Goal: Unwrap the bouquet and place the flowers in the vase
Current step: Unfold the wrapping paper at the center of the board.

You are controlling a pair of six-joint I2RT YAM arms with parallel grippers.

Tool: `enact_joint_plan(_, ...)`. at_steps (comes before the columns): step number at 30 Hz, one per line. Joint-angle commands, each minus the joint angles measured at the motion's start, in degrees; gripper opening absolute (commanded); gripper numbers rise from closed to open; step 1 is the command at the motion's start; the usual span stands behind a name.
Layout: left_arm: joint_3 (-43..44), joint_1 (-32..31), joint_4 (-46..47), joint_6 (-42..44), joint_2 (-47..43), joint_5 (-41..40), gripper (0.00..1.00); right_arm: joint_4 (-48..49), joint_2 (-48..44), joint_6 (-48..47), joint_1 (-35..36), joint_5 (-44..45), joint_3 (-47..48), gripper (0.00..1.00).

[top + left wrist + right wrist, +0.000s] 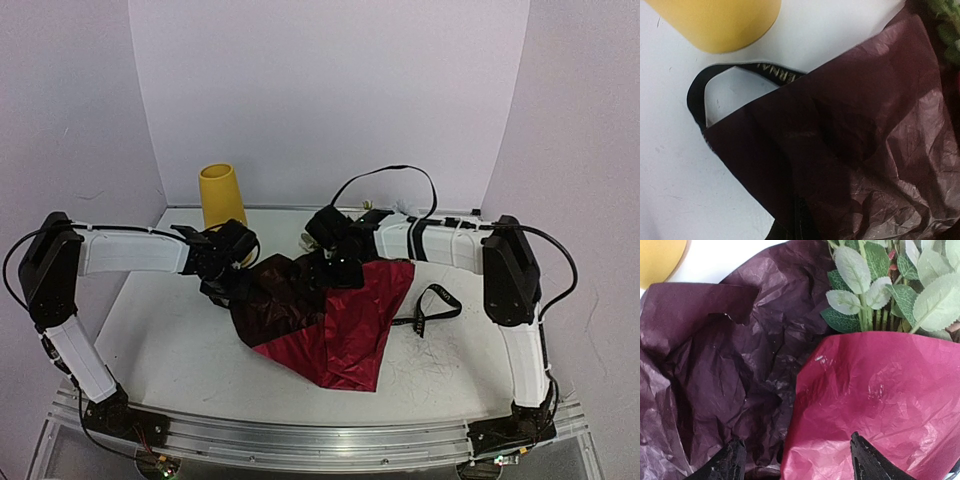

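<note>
roughly near-to-far, bouquet (340,330) flat, wrapped tip nearward

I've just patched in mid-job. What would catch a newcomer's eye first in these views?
The crinkled dark red wrapping paper sprawls across the middle of the table, with green leaves peeking from its folds. Both arms meet over it: the left gripper is shut, apparently pinching the paper's left edge, and the right gripper is open just above it. The yellow vase stands upright at the back left, with no flowers in it yet.
</note>
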Motion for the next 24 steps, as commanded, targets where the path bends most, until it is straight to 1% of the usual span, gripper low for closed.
enact_joint_plan(1,-2.1,0.4,-0.7,2.1,-1.2,-2.1,0.0,-7.0,3.8,4.3,3.4,8.0,6.2,0.71)
enact_joint_plan(6,-2.5,0.8,-0.7,3.7,-0.2,0.0,0.0,-12.4,7.1,10.7,3.9,10.8,8.1,0.69)
enact_joint_plan(10,-3.2,1.0,0.3,4.7,-0.6,1.3,0.0,-13.5,9.0,12.5,4.6,11.6,8.2,0.68)
enact_joint_plan(15,-4.4,1.2,1.5,5.1,-0.2,1.6,0.0,-18.3,11.8,14.5,4.9,14.1,10.5,0.66)
enact_joint_plan(20,-5.9,3.6,2.7,3.4,-0.7,4.7,0.0,-21.8,10.3,15.1,4.9,18.2,10.6,0.55)
enact_joint_plan(22,-6.3,4.2,3.2,3.5,-0.8,5.2,0.0,-23.0,8.7,15.2,4.9,20.2,10.2,0.48)
enact_joint_plan(24,-6.2,4.6,3.4,4.0,-0.6,5.3,0.0,-24.6,7.2,15.4,4.9,22.0,10.0,0.38)
